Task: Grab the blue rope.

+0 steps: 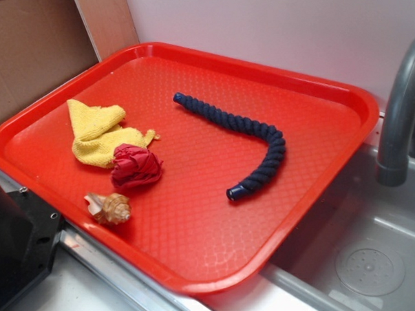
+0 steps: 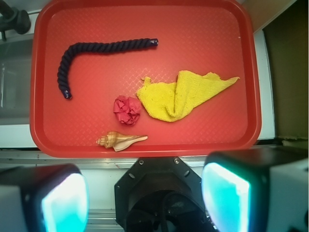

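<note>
Rope (image 1: 251,129), the blue one, lay curved in a hook across the red tray (image 1: 198,266) toward its sink-side edge, apart from the yellow cloth (image 1: 96,133), red crumpled ball (image 1: 135,166) and seashell (image 1: 110,208) near the opposite edge. Above the tray's near rim the gripper (image 2: 145,195) hung spread wide, holding nothing.
</note>
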### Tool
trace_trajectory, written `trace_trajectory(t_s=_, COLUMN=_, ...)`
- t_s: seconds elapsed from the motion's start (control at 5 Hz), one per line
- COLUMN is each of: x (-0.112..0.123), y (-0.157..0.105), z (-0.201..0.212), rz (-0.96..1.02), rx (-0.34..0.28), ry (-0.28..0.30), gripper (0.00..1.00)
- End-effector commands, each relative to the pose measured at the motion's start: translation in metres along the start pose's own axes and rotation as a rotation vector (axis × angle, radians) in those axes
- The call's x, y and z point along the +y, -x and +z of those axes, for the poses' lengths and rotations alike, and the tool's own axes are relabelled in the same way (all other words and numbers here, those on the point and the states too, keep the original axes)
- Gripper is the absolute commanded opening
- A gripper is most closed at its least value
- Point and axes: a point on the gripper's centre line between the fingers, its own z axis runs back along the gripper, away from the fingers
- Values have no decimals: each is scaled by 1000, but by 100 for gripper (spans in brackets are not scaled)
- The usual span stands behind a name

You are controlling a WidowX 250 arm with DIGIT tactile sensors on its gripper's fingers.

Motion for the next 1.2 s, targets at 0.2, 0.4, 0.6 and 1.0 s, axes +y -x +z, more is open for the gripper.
trace_trajectory(t_s=0.2, x=2, y=-9, z=-34, rz=84, rx=43, ry=-46, gripper=100)
trace_trajectory(t_s=0.4, x=-18, y=-44, z=-79, rz=266, rx=-19, ry=-31, gripper=100)
trace_trajectory(t_s=0.6, x=-44, y=-73, z=-101, rz=339, rx=-83, ry=61, gripper=100)
trace_trajectory(t_s=1.0, x=-84, y=-125, z=-150, rz=367, rx=-91, ry=158, gripper=100)
